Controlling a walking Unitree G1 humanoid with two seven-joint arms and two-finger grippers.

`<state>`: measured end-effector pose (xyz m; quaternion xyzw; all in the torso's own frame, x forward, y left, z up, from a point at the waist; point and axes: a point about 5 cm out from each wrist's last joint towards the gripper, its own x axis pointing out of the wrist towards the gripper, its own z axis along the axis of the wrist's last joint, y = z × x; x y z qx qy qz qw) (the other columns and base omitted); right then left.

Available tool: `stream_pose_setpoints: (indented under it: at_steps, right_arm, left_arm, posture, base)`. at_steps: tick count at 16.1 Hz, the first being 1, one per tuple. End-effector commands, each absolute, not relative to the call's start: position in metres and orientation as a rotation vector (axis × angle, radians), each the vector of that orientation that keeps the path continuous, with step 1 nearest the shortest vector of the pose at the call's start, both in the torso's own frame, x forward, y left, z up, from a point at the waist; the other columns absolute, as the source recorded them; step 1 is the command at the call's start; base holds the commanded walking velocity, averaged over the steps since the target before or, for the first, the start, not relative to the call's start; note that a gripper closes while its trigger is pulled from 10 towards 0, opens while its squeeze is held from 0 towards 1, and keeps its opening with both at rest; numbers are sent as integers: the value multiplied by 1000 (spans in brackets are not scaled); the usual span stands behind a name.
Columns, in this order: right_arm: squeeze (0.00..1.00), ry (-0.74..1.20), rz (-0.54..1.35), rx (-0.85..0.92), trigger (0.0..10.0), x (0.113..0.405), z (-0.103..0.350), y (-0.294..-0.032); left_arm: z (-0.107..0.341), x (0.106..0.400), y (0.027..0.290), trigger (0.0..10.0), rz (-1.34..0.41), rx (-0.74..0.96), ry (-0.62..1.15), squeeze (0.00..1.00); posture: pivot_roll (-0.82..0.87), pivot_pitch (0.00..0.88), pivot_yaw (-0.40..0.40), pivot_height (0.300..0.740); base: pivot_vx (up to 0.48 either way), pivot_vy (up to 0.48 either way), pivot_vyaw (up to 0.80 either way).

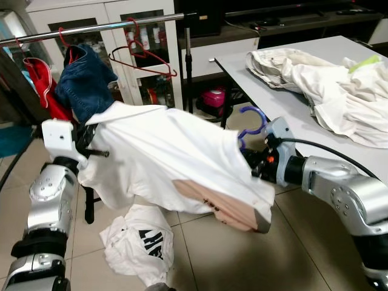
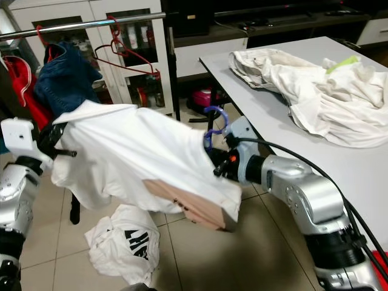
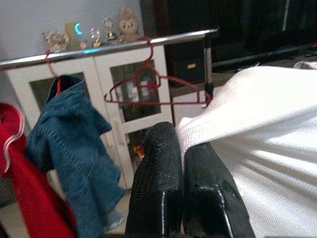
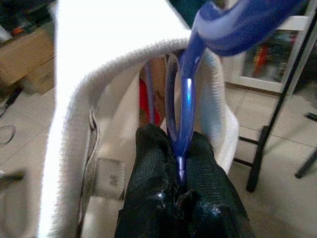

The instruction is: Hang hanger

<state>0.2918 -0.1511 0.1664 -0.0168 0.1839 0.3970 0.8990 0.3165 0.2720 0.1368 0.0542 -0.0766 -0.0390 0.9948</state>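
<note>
Blue hanger (image 4: 184,99) carrying white shirt (image 1: 163,151), frame center, long axis across both arms. Right end effector (image 4: 181,163) clamped on its neck, left end effector (image 3: 182,173) pinching shirt. Rail (image 1: 91,27) upper left, nearer left arm.

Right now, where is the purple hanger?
The purple hanger sits inside the white shirt, its hook poking from the collar, pinched by the right gripper beside the table.
</note>
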Motion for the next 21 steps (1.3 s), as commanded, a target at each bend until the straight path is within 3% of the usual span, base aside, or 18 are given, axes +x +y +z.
stream_pose_setpoints:
  at_steps: [1, 3, 5, 7, 12, 16, 17, 18, 21]
  right_arm:
    - [0, 385, 685, -36, 10000, 299, 167, -171]
    - [0, 257, 653, 45, 10000, 307, 183, -168]
    - [0, 70, 583, 226, 10000, 319, 212, -166]
    - [0, -24, 561, 368, 10000, 323, 228, -166]
    - [0, -29, 610, 403, 10000, 322, 231, -152]
    - [0, 16, 620, 271, 10000, 320, 224, -153]
    - [0, 84, 671, 182, 10000, 315, 215, -150]
    - [0, 159, 706, 82, 10000, 310, 204, -150]
    - [0, 190, 726, 42, 10000, 307, 198, -152]
  left_arm:
    - [154, 314, 293, 0, 9, 103, -215, 0]
    - [138, 312, 286, 0, -14, 112, -150, 0]
    - [90, 300, 267, 0, -41, 131, 56, 0]
    - [52, 286, 234, 0, -160, 134, 201, 0]
    - [45, 284, 186, 0, -383, 97, 210, 0]
    - [50, 283, 196, 196, -366, 95, 192, 0]
    - [57, 283, 203, 10000, -386, 56, 167, 1000]
    - [68, 284, 213, 10000, -389, 28, 134, 1000]
    - [83, 283, 224, 10000, -448, -6, 85, 1000]
  posture:
    - [-33, 0, 91, 740]
    - [-32, 0, 93, 740]
    - [-32, 0, 93, 740]
    - [-31, 0, 91, 740]
    - [-27, 0, 85, 740]
    - [-29, 0, 93, 740]
    - [-30, 0, 94, 740]
    - [-29, 0, 93, 740]
    - [-27, 0, 92, 740]
  base:
    - [0, 0, 0]
    - [0, 0, 0]
    - [0, 0, 0]
    - [0, 0, 0]
    - [0, 0, 0]
    - [0, 0, 0]
    - [0, 0, 0]
    - [0, 0, 0]
    - [0, 0, 0]
